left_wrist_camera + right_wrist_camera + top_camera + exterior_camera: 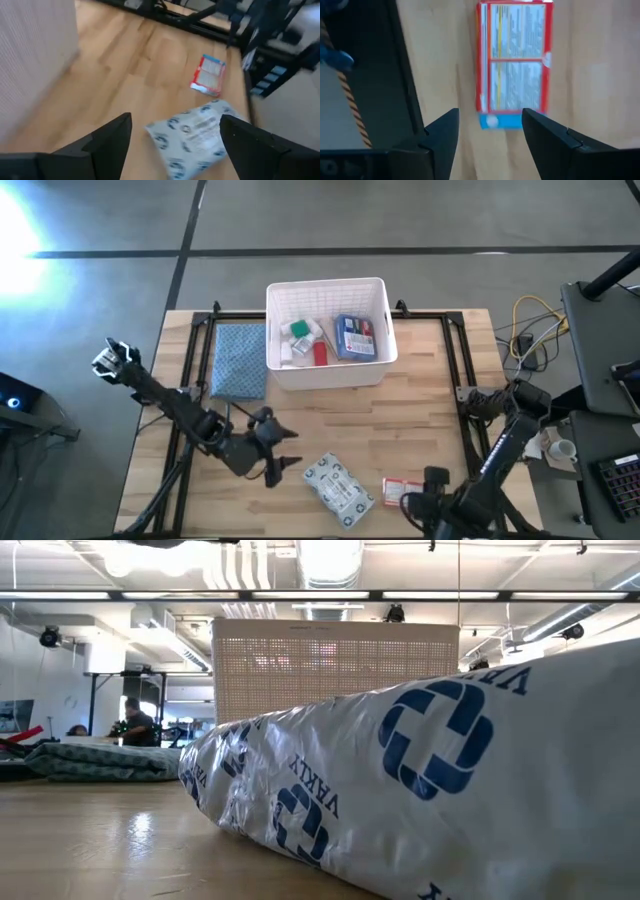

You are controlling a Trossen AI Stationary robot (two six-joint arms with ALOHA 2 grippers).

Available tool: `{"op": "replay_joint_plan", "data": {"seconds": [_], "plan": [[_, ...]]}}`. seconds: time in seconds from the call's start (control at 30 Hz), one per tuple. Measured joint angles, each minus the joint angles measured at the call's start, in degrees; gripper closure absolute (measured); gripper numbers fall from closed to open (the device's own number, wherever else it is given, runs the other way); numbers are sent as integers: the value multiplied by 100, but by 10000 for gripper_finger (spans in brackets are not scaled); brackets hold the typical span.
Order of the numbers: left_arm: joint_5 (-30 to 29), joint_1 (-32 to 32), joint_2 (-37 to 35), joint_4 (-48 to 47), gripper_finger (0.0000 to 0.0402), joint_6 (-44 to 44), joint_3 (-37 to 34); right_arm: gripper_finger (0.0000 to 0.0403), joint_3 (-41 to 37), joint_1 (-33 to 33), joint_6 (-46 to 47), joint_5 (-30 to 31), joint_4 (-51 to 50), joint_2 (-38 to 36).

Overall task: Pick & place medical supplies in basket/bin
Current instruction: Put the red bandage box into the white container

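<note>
Just ahead of the left pincer (283,463), spread wide to straddle it, lies the packet (338,489), while the right pincer (490,131) gapes over the box (514,60).

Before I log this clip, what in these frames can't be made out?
- Bin contents: hidden in the low view behind its lattice wall and the grey-white packet.
- Packet's far end: cut off by the low view's right edge.
- White-red box print: too blurred in the right wrist view.
- Right tool: dark and small in the high view, near the bottom edge.
- Left tool: open, short of the packet.
</note>
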Motion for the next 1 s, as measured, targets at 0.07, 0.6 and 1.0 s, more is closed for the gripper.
{"op": "replay_joint_plan", "data": {"seconds": [0.07,0.6,1.0], "plan": [[-11,-104,0,234,120,-713,-229,197,-294,-10,269,2,430,11],[-375,-269,-7,307,120,-2123,-323,198,-1243,75,643,1123,1275,9],[-400,-269,-7,365,120,-2227,-287,197,-2310,-114,1031,1593,2297,-28]]}}
